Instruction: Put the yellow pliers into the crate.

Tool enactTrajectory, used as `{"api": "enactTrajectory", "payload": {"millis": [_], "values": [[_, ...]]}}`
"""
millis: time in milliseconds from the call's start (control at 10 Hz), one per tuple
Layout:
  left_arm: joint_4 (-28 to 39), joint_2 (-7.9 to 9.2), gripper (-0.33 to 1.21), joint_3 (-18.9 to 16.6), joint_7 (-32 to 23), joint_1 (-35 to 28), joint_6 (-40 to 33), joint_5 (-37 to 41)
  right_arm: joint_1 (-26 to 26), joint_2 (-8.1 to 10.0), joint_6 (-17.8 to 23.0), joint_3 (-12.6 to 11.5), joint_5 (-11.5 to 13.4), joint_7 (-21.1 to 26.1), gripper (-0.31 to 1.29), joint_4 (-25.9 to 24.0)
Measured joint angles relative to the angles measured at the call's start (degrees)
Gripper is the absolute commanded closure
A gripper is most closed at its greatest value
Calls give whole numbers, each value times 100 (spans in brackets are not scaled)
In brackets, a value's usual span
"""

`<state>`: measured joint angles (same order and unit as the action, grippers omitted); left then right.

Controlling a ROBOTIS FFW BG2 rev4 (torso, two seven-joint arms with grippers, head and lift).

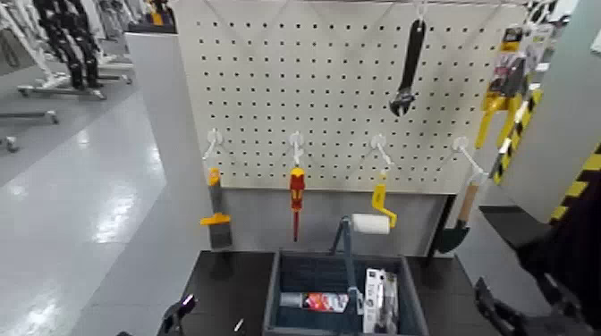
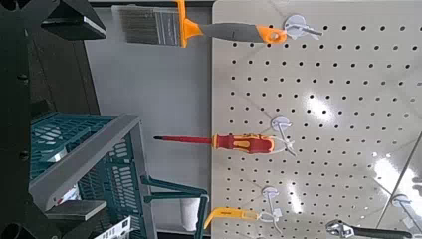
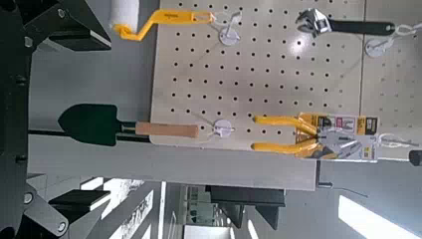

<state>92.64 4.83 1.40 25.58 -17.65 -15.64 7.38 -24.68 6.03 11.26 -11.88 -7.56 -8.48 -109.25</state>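
Note:
The yellow pliers (image 1: 503, 85) hang on their printed card at the upper right edge of the white pegboard (image 1: 340, 89). They also show in the right wrist view (image 3: 299, 134). The dark blue-grey crate (image 1: 286, 295) stands on the black table below the board, its handle bar upright, and shows in the left wrist view (image 2: 95, 149). My left gripper (image 1: 176, 313) is low at the table's left, open and empty. My right gripper (image 1: 501, 313) is low at the right, open and empty, well below the pliers.
On the board hang a black wrench (image 1: 409, 67), a paintbrush (image 1: 217, 214), a red screwdriver (image 1: 296, 197), a yellow-handled paint roller (image 1: 380, 210) and a trowel (image 1: 461, 219). The crate holds a white box (image 1: 380, 299) and a spray can. A striped post (image 1: 572, 188) stands on the right.

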Motion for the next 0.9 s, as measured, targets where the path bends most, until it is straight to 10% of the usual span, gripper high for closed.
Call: {"api": "enactTrajectory", "payload": {"millis": [400,900], "values": [[0,10,10,21,9,38,69,0,911,190,-1461,-848,-676,-859,24,-286],[-12,26,10,40,35,100,99,-16,2238,858,-2364,-1050,-1004,-1491,24,-37]]}}
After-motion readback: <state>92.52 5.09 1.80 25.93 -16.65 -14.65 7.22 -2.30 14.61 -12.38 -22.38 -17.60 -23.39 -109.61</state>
